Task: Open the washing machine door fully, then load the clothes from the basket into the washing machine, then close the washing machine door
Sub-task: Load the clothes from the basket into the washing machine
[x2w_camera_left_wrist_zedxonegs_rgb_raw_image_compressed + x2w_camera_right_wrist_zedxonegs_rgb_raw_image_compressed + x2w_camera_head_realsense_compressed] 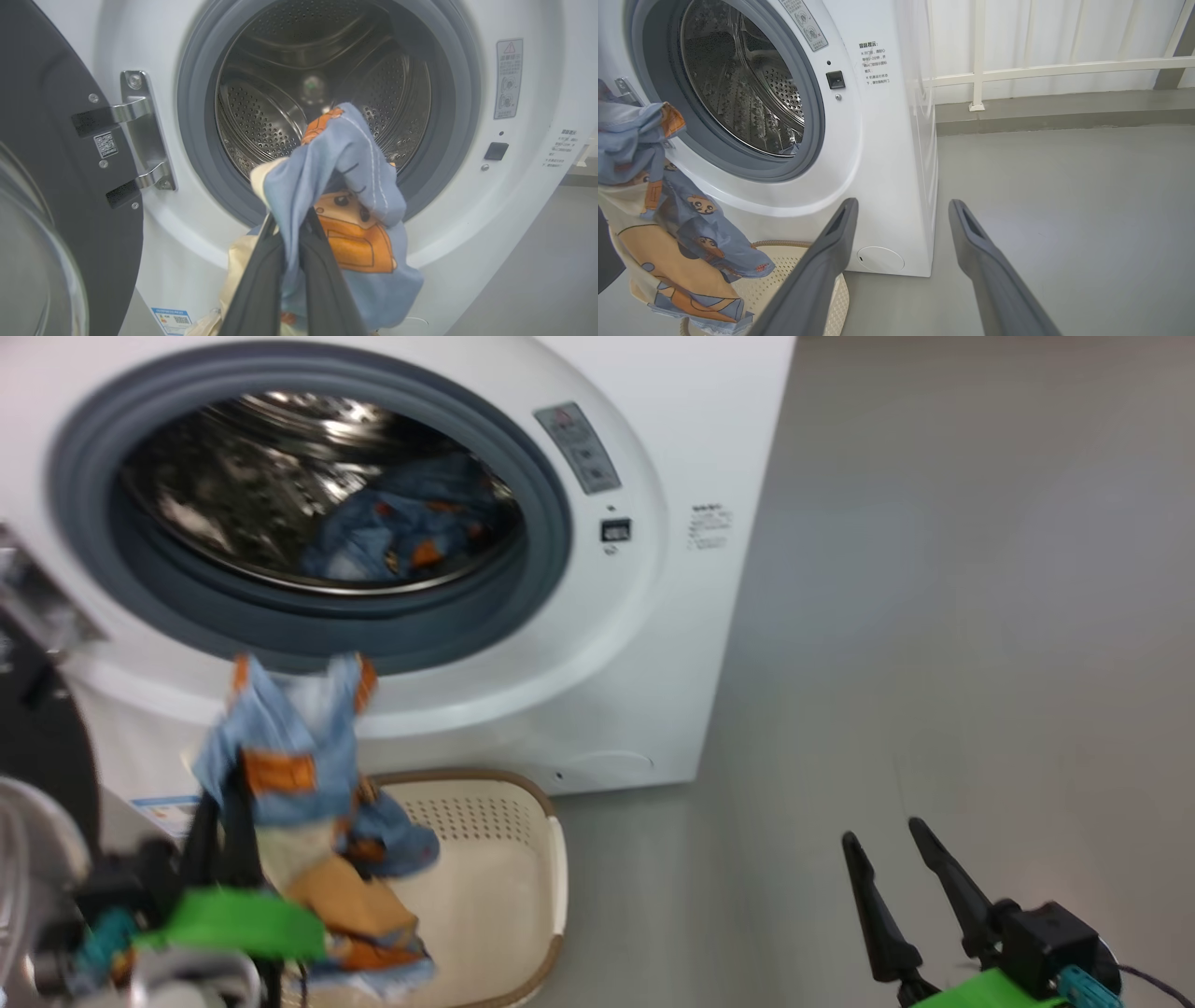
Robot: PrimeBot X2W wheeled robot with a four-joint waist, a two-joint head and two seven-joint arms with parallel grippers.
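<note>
The washing machine (653, 644) stands with its door (51, 196) swung wide to the left on a metal hinge (140, 135). Some blue and orange clothes (401, 527) lie in the steel drum (322, 84). My left gripper (289, 219) is shut on another bundle of clothes (355, 186), light blue with orange figures and cream cloth. It hangs in front of the drum mouth, below the gasket (308, 644) and above the basket (560, 859). The same bundle (668, 219) shows at the left of the right wrist view. My right gripper (883, 833) stands open over bare floor at the right, holding nothing.
Grey floor (934, 616) stretches to the right of the machine. A white railing (1041, 70) runs along the wall behind it. The open door's black rim (37, 728) and glass bowl stand close to my left arm. The basket (794, 266) sits tight against the machine's front.
</note>
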